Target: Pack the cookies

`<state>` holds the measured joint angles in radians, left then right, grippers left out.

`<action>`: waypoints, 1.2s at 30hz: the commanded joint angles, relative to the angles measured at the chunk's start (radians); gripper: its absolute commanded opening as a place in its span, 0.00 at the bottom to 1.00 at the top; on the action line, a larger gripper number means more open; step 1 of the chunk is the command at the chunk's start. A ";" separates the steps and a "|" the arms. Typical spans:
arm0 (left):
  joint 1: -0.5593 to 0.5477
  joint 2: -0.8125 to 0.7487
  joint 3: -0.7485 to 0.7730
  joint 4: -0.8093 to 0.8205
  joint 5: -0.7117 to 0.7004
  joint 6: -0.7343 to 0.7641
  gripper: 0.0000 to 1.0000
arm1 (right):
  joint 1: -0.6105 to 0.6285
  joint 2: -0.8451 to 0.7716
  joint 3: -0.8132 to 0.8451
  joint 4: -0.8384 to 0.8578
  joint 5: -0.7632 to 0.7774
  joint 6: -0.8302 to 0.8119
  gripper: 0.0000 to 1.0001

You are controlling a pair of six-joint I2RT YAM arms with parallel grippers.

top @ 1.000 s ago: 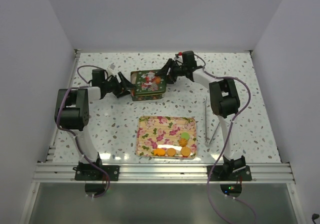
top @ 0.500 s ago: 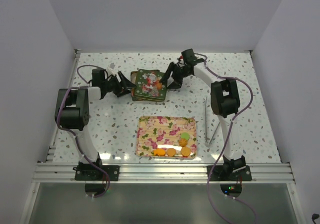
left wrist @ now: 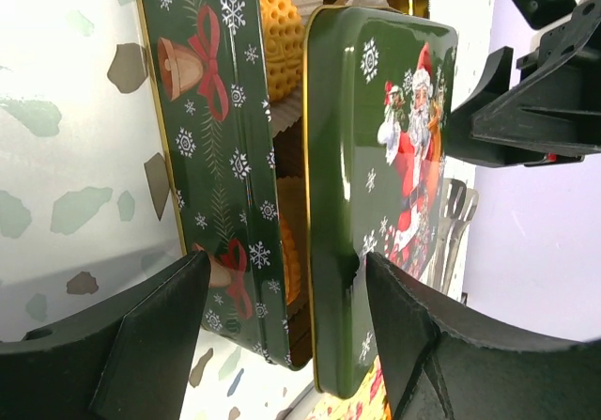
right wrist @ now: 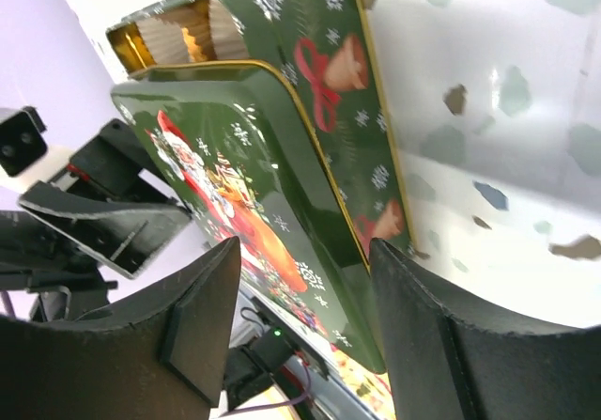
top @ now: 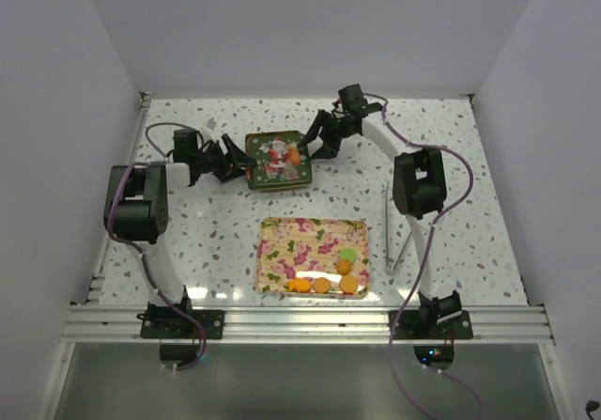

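Observation:
A green Christmas tin point(top: 274, 181) stands at the table's back middle, and its Santa lid point(top: 275, 154) lies on it. In the left wrist view the lid point(left wrist: 385, 157) sits raised off the tin wall point(left wrist: 211, 147). Orange cookies point(left wrist: 280, 35) in white paper cups show through the gap. My left gripper point(left wrist: 285, 260) is part open astride the tin's left corner, one finger on the wall and one on the lid. My right gripper point(right wrist: 303, 243) stands open astride the lid point(right wrist: 235, 157) and the tin wall point(right wrist: 347, 72). More cookies point(top: 323, 285), one of them pale green point(top: 348, 254), lie on the floral tray point(top: 282, 241).
Metal tongs point(top: 392, 223) lie right of the tray, near the right arm's elbow. The tray sits between the two arm bases at the near edge. White walls close in the speckled table point(top: 216, 241) on three sides.
Half a second ago the lid lay skewed across the tin; now it is squared over it. The right gripper has shifted slightly. The left gripper has stayed put.

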<state>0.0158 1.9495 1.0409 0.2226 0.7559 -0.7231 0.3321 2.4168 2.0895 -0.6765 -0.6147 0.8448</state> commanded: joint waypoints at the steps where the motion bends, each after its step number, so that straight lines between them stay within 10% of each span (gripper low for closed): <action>1: -0.007 -0.003 0.010 0.052 0.019 -0.010 0.72 | 0.022 0.031 0.069 0.014 0.001 0.065 0.60; 14: -0.042 0.032 0.151 -0.077 -0.038 0.030 0.70 | 0.028 0.064 0.096 0.045 0.035 0.143 0.46; 36: -0.047 0.213 0.490 -0.368 -0.145 0.031 0.63 | 0.025 0.163 0.265 0.112 0.064 0.281 0.50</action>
<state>-0.0158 2.1368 1.4544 -0.1143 0.6159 -0.6880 0.3504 2.5805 2.3131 -0.6388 -0.5594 1.0607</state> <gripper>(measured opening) 0.631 0.499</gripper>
